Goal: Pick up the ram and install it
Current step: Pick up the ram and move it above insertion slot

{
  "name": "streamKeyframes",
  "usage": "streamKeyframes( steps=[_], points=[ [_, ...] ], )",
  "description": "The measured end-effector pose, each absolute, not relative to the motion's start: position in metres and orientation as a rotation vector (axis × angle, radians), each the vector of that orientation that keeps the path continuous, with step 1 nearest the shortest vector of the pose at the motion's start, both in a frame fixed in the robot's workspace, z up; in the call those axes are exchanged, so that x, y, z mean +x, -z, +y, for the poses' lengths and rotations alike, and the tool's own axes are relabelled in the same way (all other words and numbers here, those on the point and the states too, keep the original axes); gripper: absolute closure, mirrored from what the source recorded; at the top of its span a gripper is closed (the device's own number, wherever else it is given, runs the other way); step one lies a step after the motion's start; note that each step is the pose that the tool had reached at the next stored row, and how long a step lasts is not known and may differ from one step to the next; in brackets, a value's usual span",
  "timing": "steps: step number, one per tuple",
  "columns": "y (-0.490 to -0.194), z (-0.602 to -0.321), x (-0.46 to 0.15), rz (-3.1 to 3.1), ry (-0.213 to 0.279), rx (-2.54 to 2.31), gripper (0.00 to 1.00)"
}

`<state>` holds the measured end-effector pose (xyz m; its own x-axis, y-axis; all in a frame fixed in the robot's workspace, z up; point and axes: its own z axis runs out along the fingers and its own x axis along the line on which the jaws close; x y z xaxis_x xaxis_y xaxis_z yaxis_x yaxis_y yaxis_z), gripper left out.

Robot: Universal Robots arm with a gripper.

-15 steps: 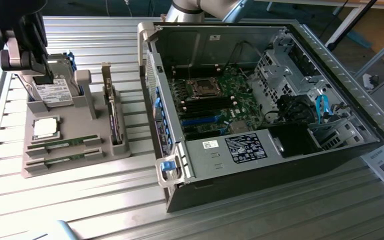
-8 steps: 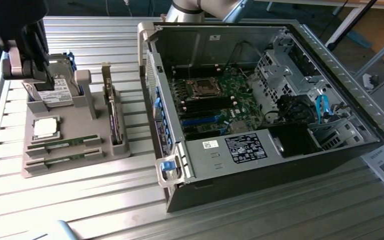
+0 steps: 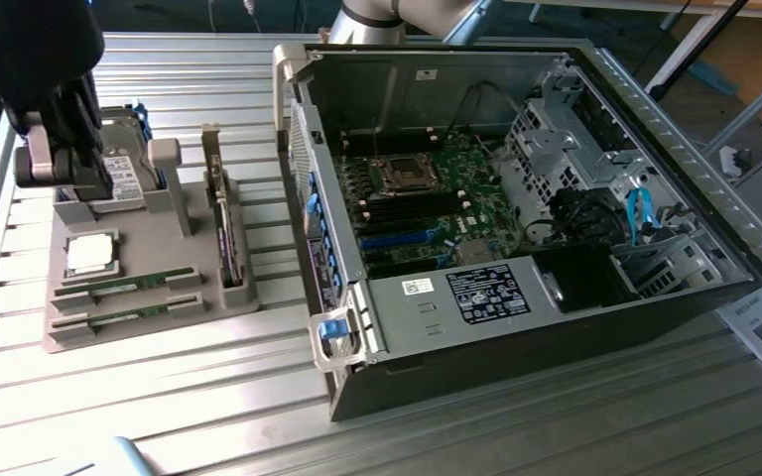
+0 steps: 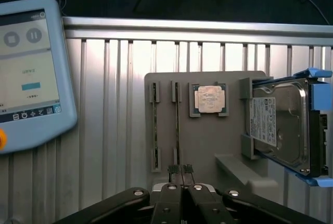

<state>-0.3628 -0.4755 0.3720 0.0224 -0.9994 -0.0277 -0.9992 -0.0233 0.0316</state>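
Note:
Two ram sticks, thin and green, stand on edge in slots of a grey fixture tray [image 3: 170, 248]; they are the ram [image 3: 127, 288] and a second stick [image 3: 130, 314]. In the wrist view the same pair appears as the ram [image 4: 177, 125] and its neighbour [image 4: 154, 130]. My gripper [image 4: 180, 170] is shut with nothing between its fingers, its tips still high above the tray, well away from the ram. From the exterior view, the gripper [image 3: 57, 159] hangs over the tray's far end by the hard drive. The open computer case [image 3: 646, 109] shows the motherboard's dark memory slots [image 3: 408, 208].
The tray also carries a silver processor chip [image 4: 209, 99], a hard drive in a blue-edged holder [image 4: 278, 125] and an upright expansion card [image 3: 229, 238]. A pendant with a lit screen [image 4: 26, 78] lies on the ribbed metal table [image 3: 156, 397] beside the tray.

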Motion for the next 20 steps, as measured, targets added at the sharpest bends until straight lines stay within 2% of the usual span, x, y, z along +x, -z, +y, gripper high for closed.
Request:
streamKeyframes(
  steps=[8,18,19,20],
  points=[
    [-0.358,-0.48,-0.363,-2.194,0.066,2.244,0.89],
    [-0.357,-0.48,-0.363,-2.194,0.066,2.244,0.89],
    [-0.357,-0.48,-0.363,-2.194,0.066,2.244,0.89],
    [-0.357,-0.48,-0.363,-2.194,0.066,2.244,0.83]
  ],
)
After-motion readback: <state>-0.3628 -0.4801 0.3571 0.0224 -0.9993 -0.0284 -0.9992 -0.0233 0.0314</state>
